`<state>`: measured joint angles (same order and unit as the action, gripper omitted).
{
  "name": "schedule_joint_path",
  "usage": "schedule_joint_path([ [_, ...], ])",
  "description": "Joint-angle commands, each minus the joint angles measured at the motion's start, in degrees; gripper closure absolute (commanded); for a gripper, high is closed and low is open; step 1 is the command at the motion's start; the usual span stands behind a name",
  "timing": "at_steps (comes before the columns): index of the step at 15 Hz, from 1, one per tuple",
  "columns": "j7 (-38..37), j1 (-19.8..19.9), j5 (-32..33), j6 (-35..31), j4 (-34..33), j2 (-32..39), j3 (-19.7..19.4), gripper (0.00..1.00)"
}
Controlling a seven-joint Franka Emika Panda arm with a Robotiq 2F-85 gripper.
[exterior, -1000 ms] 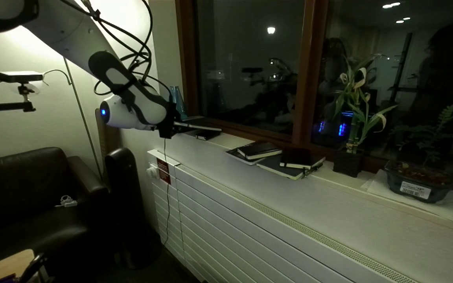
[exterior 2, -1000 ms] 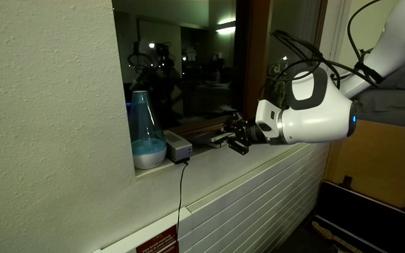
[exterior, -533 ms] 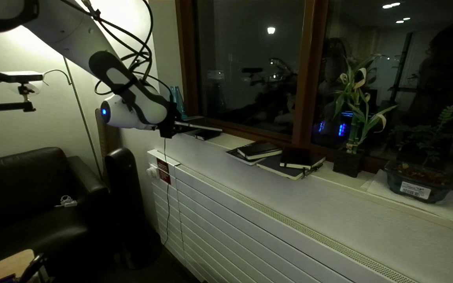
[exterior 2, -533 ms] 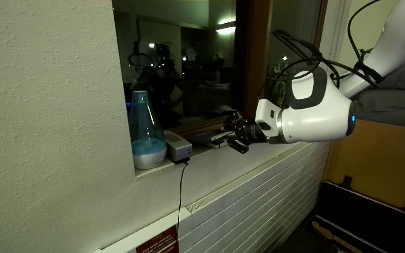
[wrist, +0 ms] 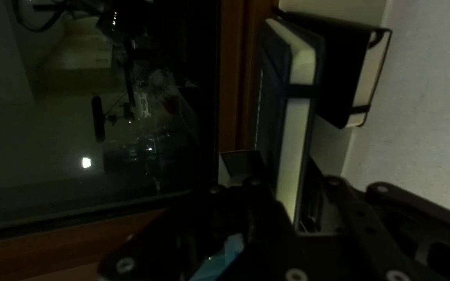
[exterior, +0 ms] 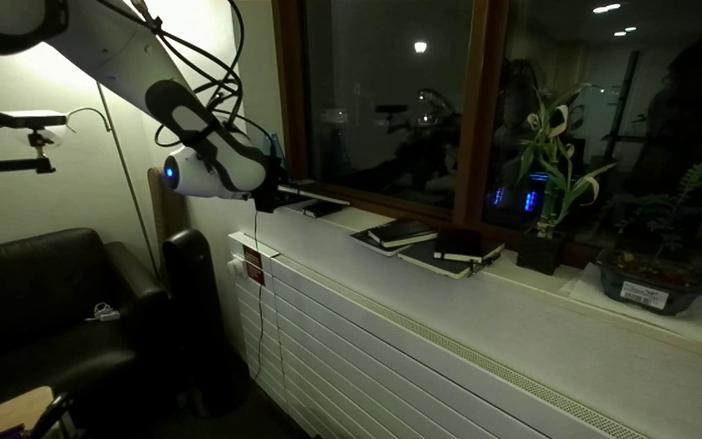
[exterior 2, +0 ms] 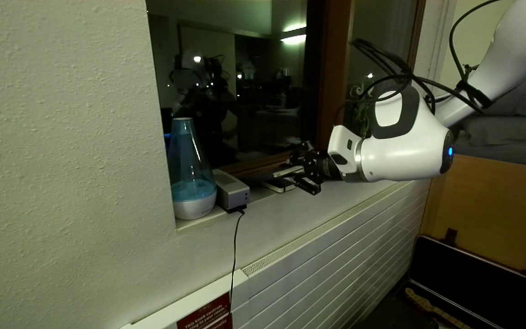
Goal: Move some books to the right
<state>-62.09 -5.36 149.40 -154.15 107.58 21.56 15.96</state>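
Book (exterior: 314,194) sits a touch further toward 3 o'clock than a second ago in an exterior view, riding along with the gripper (exterior 2: 297,171). Jaws stand just its thickness apart, pinching the near end, probably so it clears the small book (exterior: 322,210) at its 5 o'clock. Sill short of the pile at 4 o'clock looks like the destination, imo. Red sign (exterior 2: 205,314) reads "This knob controls"; sticker (exterior: 643,295) at the pile's 3 o'clock has a barcode, print too tiny.

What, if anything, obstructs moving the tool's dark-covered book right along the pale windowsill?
First a low, loose pile of flat dark notebooks; farther on, a leafy green plant in a dark square pot. The raised dark-covered book might clear the pile.
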Motion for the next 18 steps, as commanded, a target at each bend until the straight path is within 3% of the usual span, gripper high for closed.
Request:
schedule_joint_path([
  [1,0.48,1.90,0.00,0.80,-1.37,0.05,0.40,0.43],
  [4,-0.58,3.04,0.00,-1.22,0.70,-2.02,-1.19,0.24],
  [8,13.47,3.98,-18.98,-10.49,7.00,-7.71,-6.04,0.01],
  [14,36.94,5.84,-46.99,-15.91,21.68,-15.05,-11.81,0.00],
  [18,49.47,7.18,-65.48,-15.18,29.67,-16.19,-11.60,0.00],
])
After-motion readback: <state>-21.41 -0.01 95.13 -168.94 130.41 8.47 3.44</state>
